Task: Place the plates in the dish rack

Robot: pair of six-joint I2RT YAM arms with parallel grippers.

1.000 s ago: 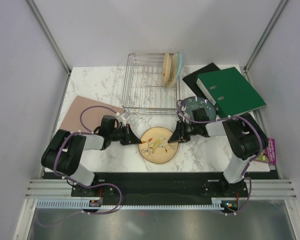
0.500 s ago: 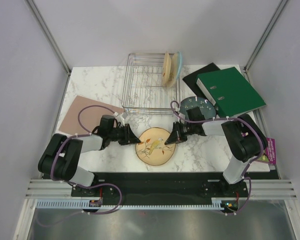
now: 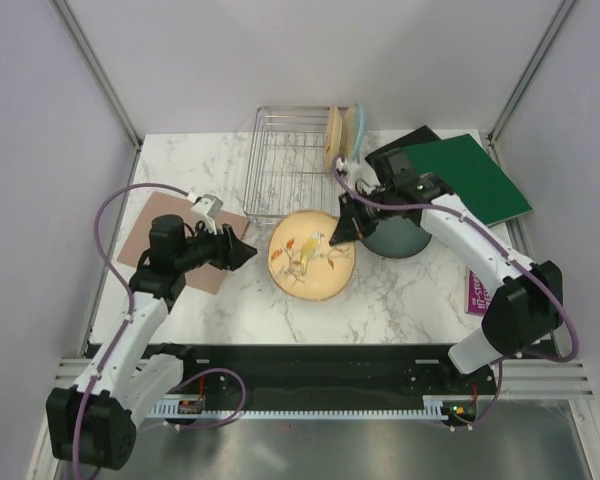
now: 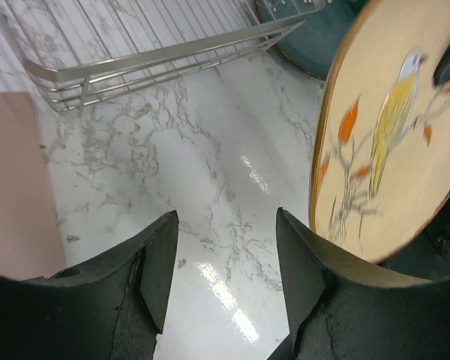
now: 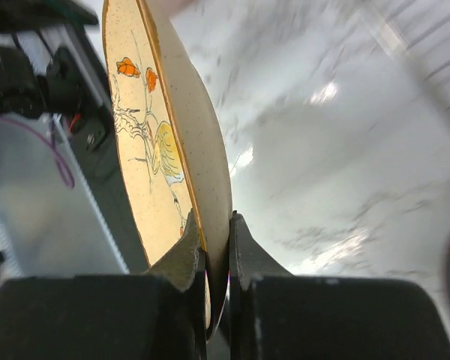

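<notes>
1. The dish rack (image 3: 300,165) stands at 12 o'clock on the marble table (image 3: 410,300). It has not moved. Two plates (image 3: 342,137) stand on edge at its 2 o'clock corner, so I judge the task half done.
2. The bird plate (image 3: 311,255) has changed most. A second ago it lay flat near the table's 6 o'clock edge, between both grippers. Now it is off the marble and tilted, just short of the rack's 6 o'clock side. The wrist views show its face (image 4: 390,150) and its raised rim (image 5: 154,150).
3. The dark slate-blue plate (image 3: 400,238) lies flat at 3 o'clock of the bird plate, partly under the right arm and not yet handled.
4. The right gripper (image 3: 342,228) has risen with the bird plate. Its fingers are pinched narrow on the rim at about 2 o'clock (image 5: 214,232). The grip looks sound. Next the plate needs turning upright over a free slot.
5. The left gripper (image 3: 242,250) has drawn back to 9 o'clock of the plate, beside the pink mat (image 3: 140,240). Its fingers are spread wide and empty (image 4: 225,247), so its part in the lift looks finished.
</notes>
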